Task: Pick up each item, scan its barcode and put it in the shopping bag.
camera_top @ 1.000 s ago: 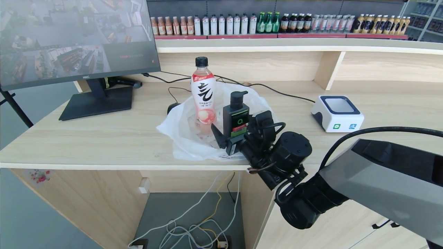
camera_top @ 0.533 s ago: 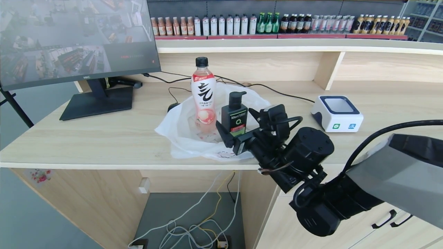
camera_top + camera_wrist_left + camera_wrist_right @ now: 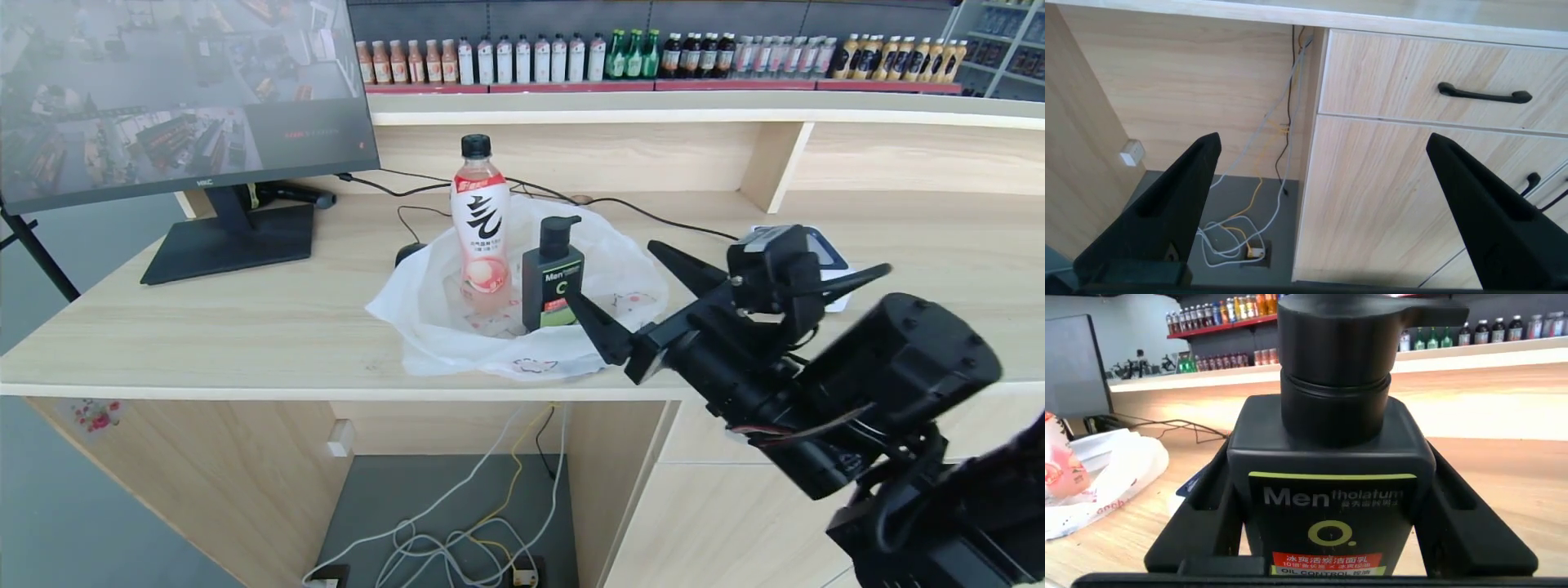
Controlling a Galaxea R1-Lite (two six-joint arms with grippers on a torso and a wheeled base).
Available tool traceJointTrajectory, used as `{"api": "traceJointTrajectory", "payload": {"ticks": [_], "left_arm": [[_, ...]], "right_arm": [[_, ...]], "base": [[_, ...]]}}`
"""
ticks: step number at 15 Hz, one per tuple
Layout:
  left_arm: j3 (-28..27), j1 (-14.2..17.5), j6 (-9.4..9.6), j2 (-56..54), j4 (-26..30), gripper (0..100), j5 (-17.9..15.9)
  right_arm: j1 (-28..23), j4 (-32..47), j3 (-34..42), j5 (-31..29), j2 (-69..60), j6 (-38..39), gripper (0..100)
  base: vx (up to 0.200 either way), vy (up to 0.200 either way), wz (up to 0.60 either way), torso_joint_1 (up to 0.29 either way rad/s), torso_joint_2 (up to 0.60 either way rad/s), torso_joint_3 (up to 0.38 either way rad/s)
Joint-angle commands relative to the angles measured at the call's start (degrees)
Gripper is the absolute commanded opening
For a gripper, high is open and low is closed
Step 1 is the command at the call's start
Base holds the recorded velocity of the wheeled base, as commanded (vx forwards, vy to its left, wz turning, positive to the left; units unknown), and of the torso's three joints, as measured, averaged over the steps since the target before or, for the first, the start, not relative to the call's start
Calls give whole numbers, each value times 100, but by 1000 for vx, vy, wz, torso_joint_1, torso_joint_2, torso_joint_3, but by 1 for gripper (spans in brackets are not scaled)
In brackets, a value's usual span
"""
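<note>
So the pump bottle [image 3: 553, 282] is standing upright inside the open white shopping bag [image 3: 408, 306], which lies spread out in the middle of the counter [image 3: 204, 327]. It's a squat, near-black bottle with a chunky black pump head on top, the nozzle pointing to the robot's right. The front has white lettering, a thin lime-green line above it, a green ring below, and a red and green band near the base. Right next to it on its left, also in the bag, is a tall clear drink bottle [image 3: 480, 229] with pink liquid, a black cap and a white label with big black brush strokes. The two look just about touching, can't say for sure.

The right gripper [image 3: 610, 269] hangs over the counter just to the right of the pump bottle, its fingers spread wide with nothing pinched between them. The lower fingertip sits close to the bottle's base. From the right wrist camera the bottle [image 3: 1327, 482] shows up close between the two fingers.

The left gripper [image 3: 1323, 139] is down low with its fingers wide apart too, holding nothing, facing wooden drawer fronts [image 3: 1437, 90] and some loose cables [image 3: 1245, 233] on the floor.

A white barcode scanner [image 3: 826, 249] peeks out behind the right arm, and a monitor [image 3: 163, 82] stands at the counter's left end.
</note>
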Motion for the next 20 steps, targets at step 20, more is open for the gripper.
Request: {"api": "traceJointTrajectory", "payload": {"ticks": [20], "left_arm": [[0, 2, -72, 1, 0, 100, 10]], "right_arm": [[289, -67, 25, -3, 140, 5, 0]], "base": [[-30, 110, 0, 4, 3, 0]]}}
